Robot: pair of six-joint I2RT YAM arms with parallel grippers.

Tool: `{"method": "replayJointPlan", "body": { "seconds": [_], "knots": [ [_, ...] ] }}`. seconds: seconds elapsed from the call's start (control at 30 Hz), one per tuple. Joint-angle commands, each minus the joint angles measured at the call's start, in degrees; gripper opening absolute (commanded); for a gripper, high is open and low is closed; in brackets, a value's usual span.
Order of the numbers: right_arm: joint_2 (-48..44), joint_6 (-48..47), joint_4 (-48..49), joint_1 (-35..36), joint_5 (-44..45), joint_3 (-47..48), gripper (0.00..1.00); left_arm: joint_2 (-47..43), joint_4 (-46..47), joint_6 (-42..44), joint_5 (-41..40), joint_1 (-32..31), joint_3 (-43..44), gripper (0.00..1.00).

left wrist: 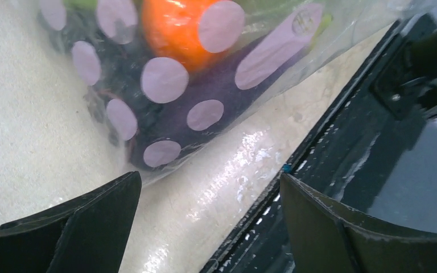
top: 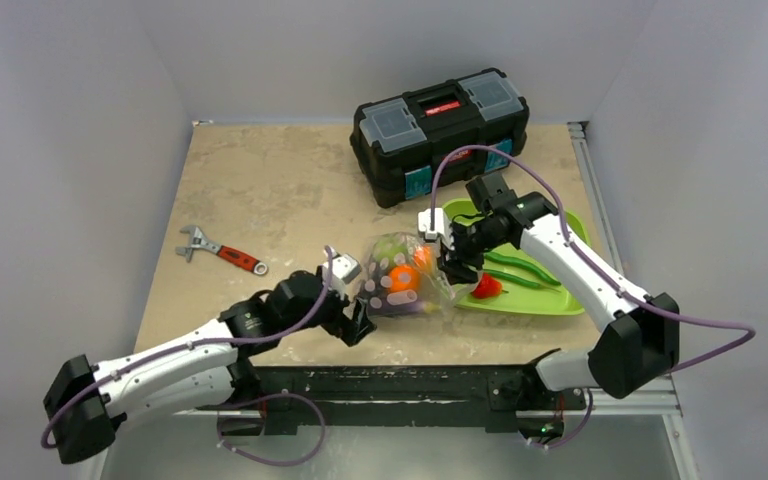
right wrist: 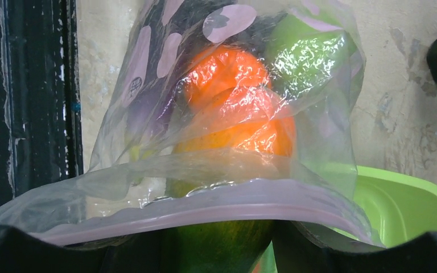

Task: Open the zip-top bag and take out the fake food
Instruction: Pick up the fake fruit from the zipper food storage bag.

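1. From the top camera, the zip-top bag (top: pixel 400 285) lay on the table between both arms, its mouth toward the green tray (top: pixel 572 302). A red pepper (top: pixel 487 287) and green beans (top: pixel 522 272) were on that tray. The left gripper (top: pixel 358 322) stood with jaws apart beside the bag's closed end, holding nothing. With that end unpinned, a pull from the right gripper (top: pixel 450 265) would probably have dragged the whole bag. The toolbox (top: pixel 440 125) and wrench (top: pixel 222 253) sat well apart, blocking nothing.
2. From the left wrist, the orange (left wrist: pixel 173 28) and eggplant (left wrist: pixel 205 99) showed through the film ahead of the fingers, not between them. The black edge rail (left wrist: pixel 330 148) ran near; a low grab risked scraping the table or slipping off the thin plastic.
3. From the right wrist, the jaws flanked the mango (right wrist: pixel 219 247) at the bag's mouth and looked clamped on it. The zip strip (right wrist: pixel 205 209) draped across and could have snagged. The green apple (right wrist: pixel 304 57) crowded behind and might have spilled.
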Motion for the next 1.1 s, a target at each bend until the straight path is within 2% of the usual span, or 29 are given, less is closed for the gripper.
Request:
{"method": "replayJointPlan", "body": {
  "seconds": [0.0, 0.1, 0.2, 0.33, 0.53, 0.63, 0.73, 0.83, 0.93, 1.07],
  "knots": [
    [1.01, 5.95, 1.01, -0.24, -3.23, 3.79, 0.02, 4.96, 5.81, 13.1, -19.55, -10.18, 3.88, 0.93],
    [2.88, 10.36, 1.57, -0.35, -4.79, 4.44, 0.02, 8.0, 9.3, 22.3, -28.27, -14.77, 4.03, 0.95],
    [3.94, 15.72, 2.85, -1.11, -6.74, 4.73, 0.02, 11.48, 15.63, 29.28, -32.14, -16.54, 3.21, 0.95],
    [4.34, 21.84, 3.42, -4.92, -10.62, 5.83, 0.02, 18.04, 22.97, 35.52, -32.6, -17.0, 2.71, 0.96],
    [5.1, 21.13, 0.07, -9.94, -15.29, 7.16, 0.02, 28.54, 29.03, 38.11, -33.54, -17.02, 4.29, 0.91],
    [4.72, 21.02, 0.09, -10.79, -15.17, 6.45, 0.02, 31.28, 30.69, 37.44, -32.89, -17.0, 3.79, 0.79],
    [4.93, 21.02, 0.1, -11.36, -15.68, 6.17, 0.02, 33.33, 31.11, 36.31, -32.79, -17.0, 3.38, 0.52],
    [5.05, 21.71, 0.03, -12.25, -14.77, 6.98, 0.02, 34.79, 30.23, 35.11, -34.08, -17.0, 3.41, 0.31],
    [4.52, 22.07, -0.3, -14.41, -13.39, 8.35, 0.02, 34.52, 28.32, 33.44, -35.52, -16.93, 3.06, 0.19],
    [3.76, 22.34, -0.5, -18.14, -14.54, 9.39, 0.02, 32.17, 25.95, 31.85, -36.18, -16.91, 1.5, 0.15]
  ]
}}
